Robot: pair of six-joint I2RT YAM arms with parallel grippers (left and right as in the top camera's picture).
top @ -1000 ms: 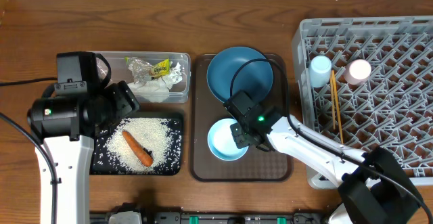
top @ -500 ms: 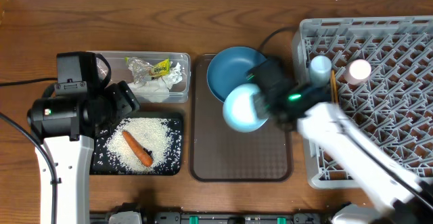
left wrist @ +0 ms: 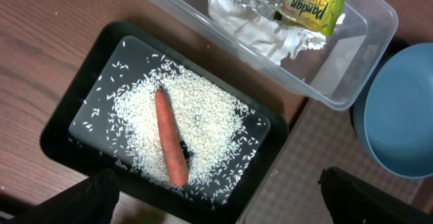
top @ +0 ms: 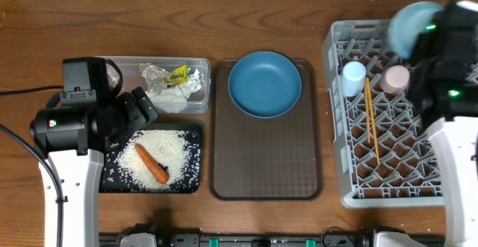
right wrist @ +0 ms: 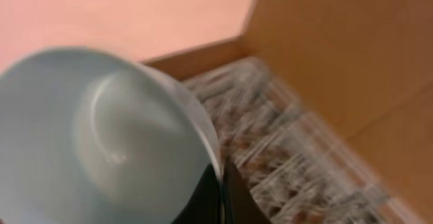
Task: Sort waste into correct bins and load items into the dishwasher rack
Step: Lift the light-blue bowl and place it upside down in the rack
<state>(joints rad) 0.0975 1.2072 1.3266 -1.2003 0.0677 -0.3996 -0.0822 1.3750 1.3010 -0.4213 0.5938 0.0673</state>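
Observation:
My right gripper point(right wrist: 222, 187) is shut on the rim of the light-blue bowl point(right wrist: 101, 136) and holds it, blurred, above the back of the grey dishwasher rack point(top: 418, 176); the bowl point(top: 412, 24) shows there from overhead. In the rack stand the light-blue cup point(top: 353, 74), the pink cup point(top: 396, 77) and the chopsticks point(top: 371, 120). The blue plate point(top: 264, 83) lies on the brown tray point(top: 265, 169). The carrot point(top: 151, 163) lies on rice in the black tray point(top: 193, 139); it also shows in the left wrist view point(left wrist: 169, 146). My left gripper point(left wrist: 216, 197) is open and empty above that tray's back edge.
The clear tub point(top: 127, 66) behind the black tray holds crumpled silver and yellow wrappers point(top: 173, 79) and white paper. The left arm's body point(top: 71, 127) stands at the table's left. A wall edge runs behind the rack.
My right gripper has lifted the light-blue bowl off the brown tray and swung it right and back, over the rack. The left arm has not moved.

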